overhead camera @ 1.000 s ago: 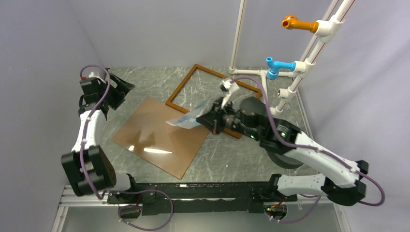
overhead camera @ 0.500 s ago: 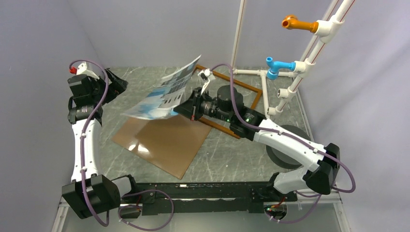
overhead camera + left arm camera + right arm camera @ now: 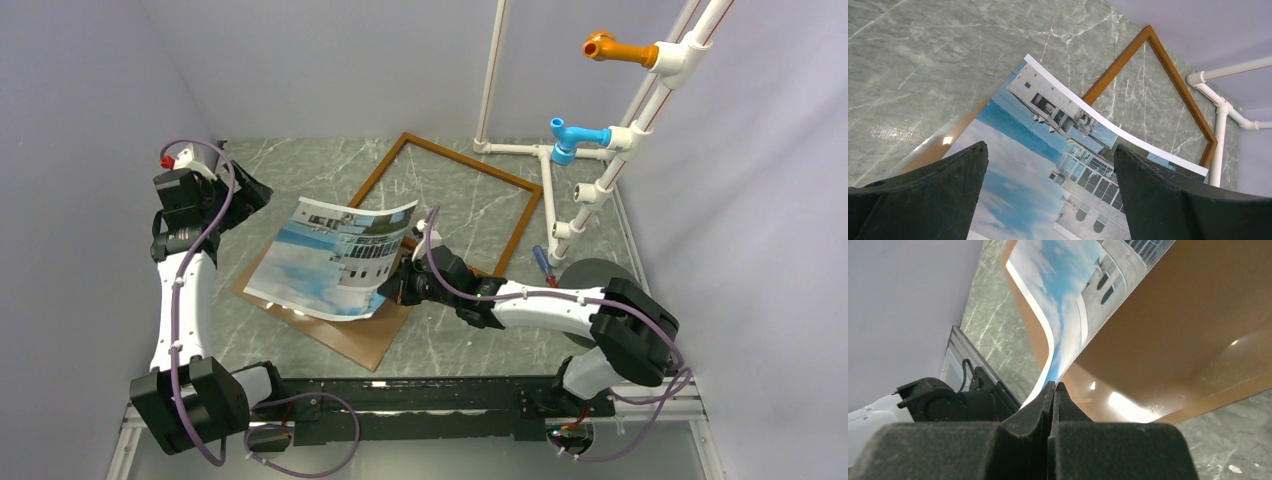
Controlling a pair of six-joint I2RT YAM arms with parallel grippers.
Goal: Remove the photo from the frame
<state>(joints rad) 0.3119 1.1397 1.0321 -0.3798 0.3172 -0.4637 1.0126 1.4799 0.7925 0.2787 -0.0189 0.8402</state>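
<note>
Top external: table point(image 3: 470, 335) carries frame point(image 3: 1118, 63), flat at the back, with bare marble showing through its centre. Board point(image 3: 345, 337) lies flat beside it on the left. Photo point(image 3: 320, 260) is out of the frame, curled in the air over the board. The sheet runs left and back from right claw point(image 3: 393, 291), which is pinched tight on its near-right edge. Left claw point(image 3: 248, 188) gapes wide, holding nothing, well apart past the far-left corner. Right arm has it; likely next: lay it down clear of the frame.

Robotics lab cell: plain grey walls point(image 3: 90, 80) enclose a worktop point(image 3: 300, 165) carrying two bolted robot arms point(image 3: 184, 300) and a pipe rack point(image 3: 668, 58).
</note>
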